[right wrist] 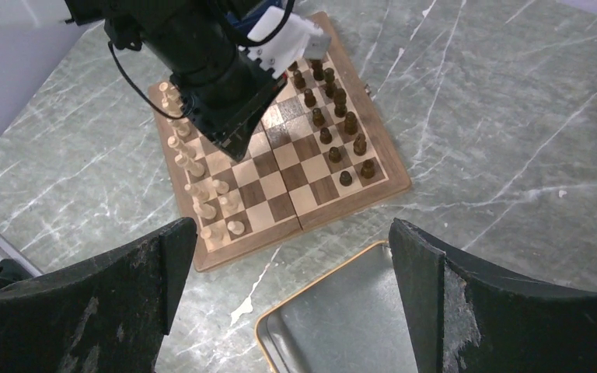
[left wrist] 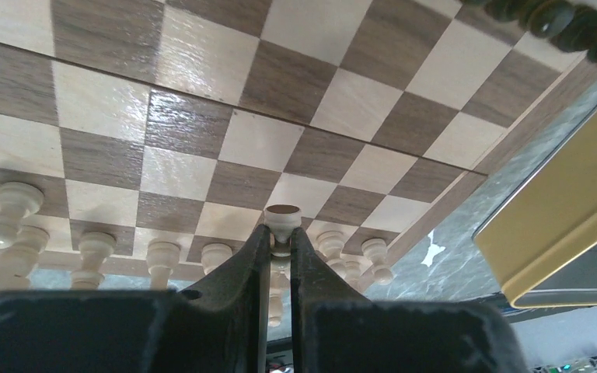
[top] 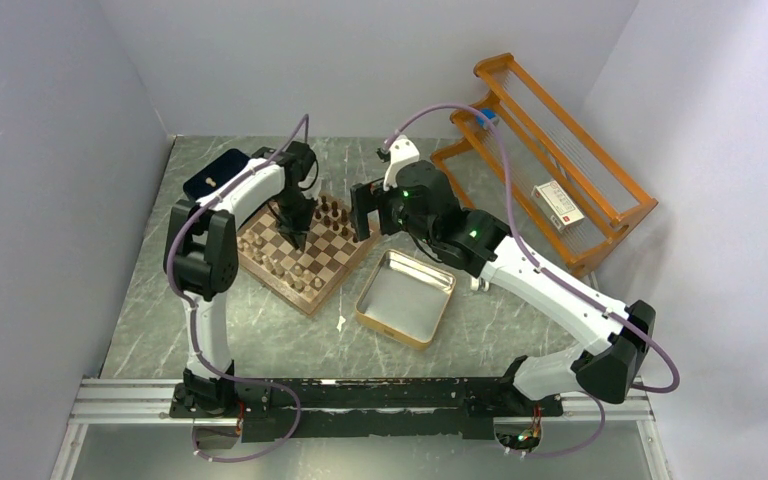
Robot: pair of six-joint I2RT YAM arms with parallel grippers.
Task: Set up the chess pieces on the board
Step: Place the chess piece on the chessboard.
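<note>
The board [top: 345, 277] lies left of centre on the marble table. Dark chess pieces [right wrist: 334, 116] stand in rows along its far side and pale ones [right wrist: 202, 194] along its near side. My left gripper [left wrist: 281, 233] points down over the pale side, shut on the neck of a pale piece [left wrist: 282, 220], whose brown-bottomed base shows beyond the fingertips. Other pale pieces [left wrist: 163, 255] stand in a row just on its near side. My right gripper [right wrist: 291, 229] hangs open and holds nothing, high above the table between the board's rim [right wrist: 342, 210] and the tin.
A silver gold-rimmed tin [top: 390, 335] lies open right of the board, close to its corner. A navy tray [top: 215, 170] sits behind the left arm. At the back right stands an orange wooden rack [top: 550, 160] holding a small box [top: 558, 205].
</note>
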